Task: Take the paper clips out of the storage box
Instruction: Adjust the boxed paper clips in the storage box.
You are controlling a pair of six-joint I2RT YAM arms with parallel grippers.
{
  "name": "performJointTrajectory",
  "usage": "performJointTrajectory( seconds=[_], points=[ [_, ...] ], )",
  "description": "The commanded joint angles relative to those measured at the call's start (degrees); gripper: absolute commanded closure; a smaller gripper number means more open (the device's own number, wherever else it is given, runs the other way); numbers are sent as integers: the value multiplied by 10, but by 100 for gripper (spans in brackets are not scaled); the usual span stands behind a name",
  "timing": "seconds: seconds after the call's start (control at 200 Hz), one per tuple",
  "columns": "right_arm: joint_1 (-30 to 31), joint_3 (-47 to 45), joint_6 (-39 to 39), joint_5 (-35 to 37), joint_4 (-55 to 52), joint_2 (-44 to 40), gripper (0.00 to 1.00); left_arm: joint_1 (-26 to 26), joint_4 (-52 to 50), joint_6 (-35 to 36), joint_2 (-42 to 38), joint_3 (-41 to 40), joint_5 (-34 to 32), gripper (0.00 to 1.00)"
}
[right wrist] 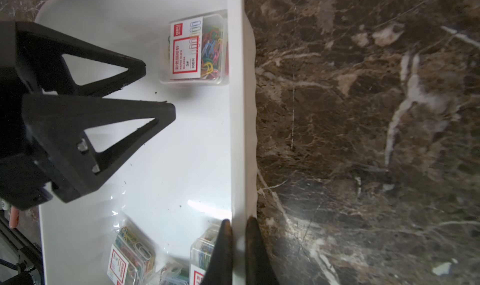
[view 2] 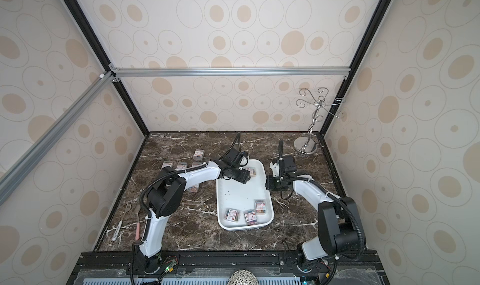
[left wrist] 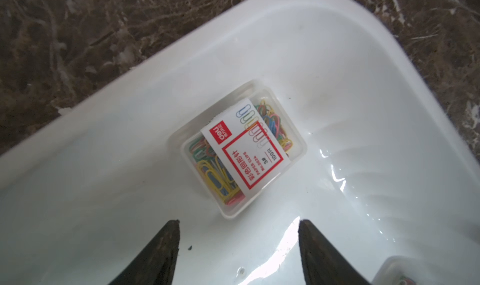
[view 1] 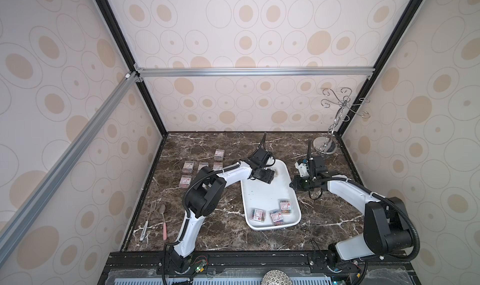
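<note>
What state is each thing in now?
left gripper: open, above the far-corner clip box.
right gripper: shut on the storage box rim.
storage box: flat on table, four clip boxes inside.
far-corner clip box: closed, label up, ungripped.
clip boxes on table: outside the storage box, labels up.

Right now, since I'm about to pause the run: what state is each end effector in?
Left end effector: open, empty, just short of a paper clip box.
Right end effector: shut on the storage box rim.
</note>
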Motion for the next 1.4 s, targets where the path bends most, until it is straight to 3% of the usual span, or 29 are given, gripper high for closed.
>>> performJointTrajectory(
  seconds=[0.0, 0.75, 1.265, 1.396],
  points=[
    [6, 0, -9, -1, -29, 5, 92, -6, 6, -6, 10, 27, 6, 28],
    [7, -1, -9, -1, -28, 4, 92, -24, 11, 2, 35, 64, 44, 29],
    [7, -3, -11, -1, -28, 1, 92, -46, -6, 10, 31, 77, 43, 30],
    [6, -4, -11, -1, -29, 0, 92, -47, -23, 2, 30, 83, 12, 30]
  ],
)
